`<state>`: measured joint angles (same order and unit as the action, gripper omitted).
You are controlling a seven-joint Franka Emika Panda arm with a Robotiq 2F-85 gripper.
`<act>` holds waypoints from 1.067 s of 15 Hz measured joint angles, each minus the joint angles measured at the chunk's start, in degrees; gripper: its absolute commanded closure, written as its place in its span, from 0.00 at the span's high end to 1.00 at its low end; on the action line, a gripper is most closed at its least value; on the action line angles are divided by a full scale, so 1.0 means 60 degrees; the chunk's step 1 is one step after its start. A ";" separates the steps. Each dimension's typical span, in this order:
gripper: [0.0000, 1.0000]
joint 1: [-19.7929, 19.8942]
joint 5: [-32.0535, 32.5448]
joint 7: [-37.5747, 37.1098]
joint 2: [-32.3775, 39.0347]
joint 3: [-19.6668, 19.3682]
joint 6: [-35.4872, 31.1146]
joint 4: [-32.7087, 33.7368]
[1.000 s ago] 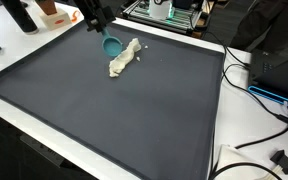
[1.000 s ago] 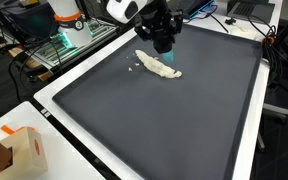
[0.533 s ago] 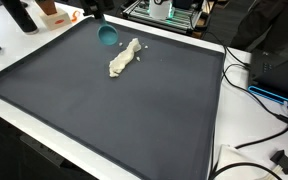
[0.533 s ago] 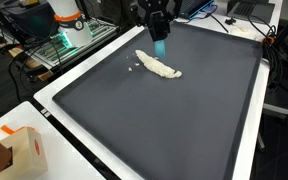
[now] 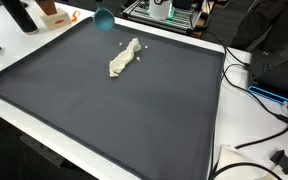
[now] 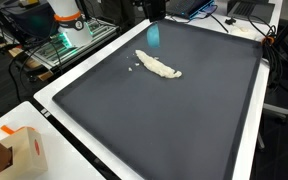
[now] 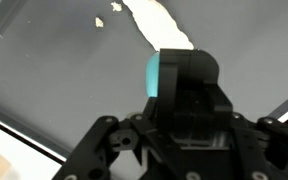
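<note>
Your gripper (image 6: 154, 13) is up high, only its lower end inside the top edge of that exterior view. It is pinched on a teal object (image 6: 153, 36), which hangs clear of the black mat (image 6: 174, 120) with nothing under it. In the wrist view the teal object (image 7: 153, 75) sits against a black finger right above the gripper body. I judge it clamped, though the contact faces are hidden.

The white lump (image 6: 158, 66) lies flat on the mat, apart from the gripper. It looks like crumpled cloth or dough, too small to tell which. A few white crumbs (image 6: 132, 68) lie just beside its end.

The relation that matters:
- **Position:** the lump is below the gripper and offset toward the mat's middle. The teal object (image 5: 104, 18) hangs near the mat's far edge, up and to the side of the lump (image 5: 124, 58).
- **Long axis:** it runs diagonally across the mat. In the wrist view the lump (image 7: 159, 25) slants from the top of the frame down to where the black finger hides its near end. The gripper sits roughly off one end of that axis, not broadside to it.

The mat covers most of the white desk (image 5: 14, 112).
</note>
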<state>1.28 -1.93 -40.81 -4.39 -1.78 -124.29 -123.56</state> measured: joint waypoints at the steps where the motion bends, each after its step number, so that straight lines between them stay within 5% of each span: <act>1: 0.25 -0.0002 0.0190 0.0159 -0.0112 0.0059 0.0121 0.0000; 16: 0.25 -0.0014 0.1018 0.3742 -0.1232 0.0507 0.1763 0.0050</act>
<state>1.20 4.17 -18.36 -11.79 1.26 -113.71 -123.27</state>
